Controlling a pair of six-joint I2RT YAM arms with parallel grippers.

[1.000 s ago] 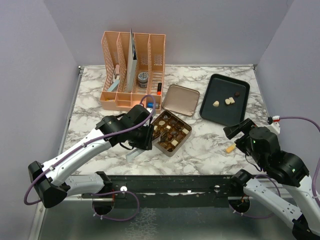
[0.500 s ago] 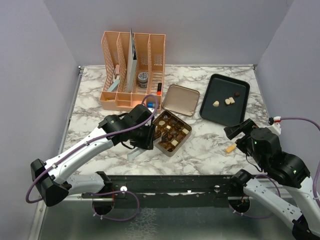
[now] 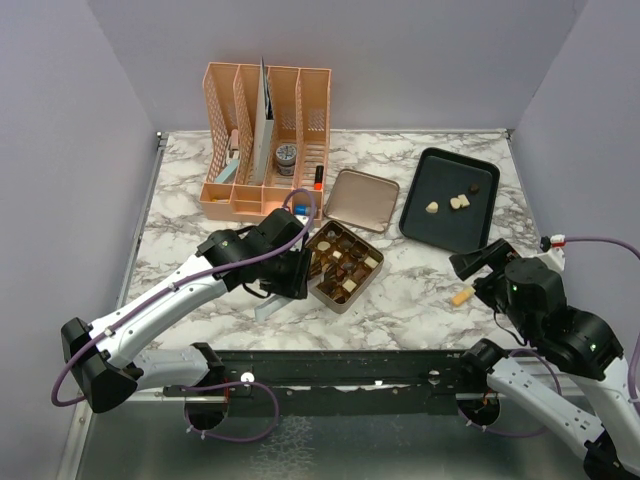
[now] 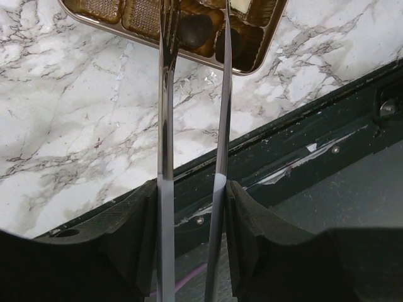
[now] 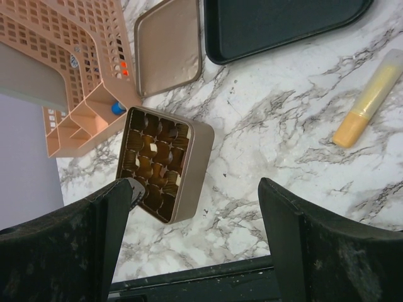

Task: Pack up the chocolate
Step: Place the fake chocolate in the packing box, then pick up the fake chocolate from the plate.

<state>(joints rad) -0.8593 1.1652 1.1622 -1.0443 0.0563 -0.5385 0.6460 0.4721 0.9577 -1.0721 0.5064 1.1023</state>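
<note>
My left gripper (image 4: 192, 195) is shut on a pair of metal tweezers (image 4: 165, 126), whose two blades reach up over the near corner of the square gold tin (image 4: 252, 66). A dark chocolate (image 4: 194, 31) lies in a tin cell between the tweezer tips, which stand apart. In the top view the tin (image 3: 372, 276) holds several brown and cream chocolates, with the left gripper (image 3: 290, 278) at its left corner. Four more chocolates (image 3: 459, 202) lie on the black tray (image 3: 440, 225). My right gripper (image 5: 195, 207) hangs open and empty above the table, right of the tin (image 5: 192, 167).
The tin's lid (image 3: 361, 199) lies between tin and tray. A peach desk organizer (image 3: 265, 140) stands at the back left. A yellow tube (image 3: 461, 296) lies on the marble near the right arm. The table's front rail (image 4: 302, 145) runs close below the tin.
The left arm has shifted slightly at the tin's corner and the tweezer blades have spread a little. The right arm has stayed almost still.
</note>
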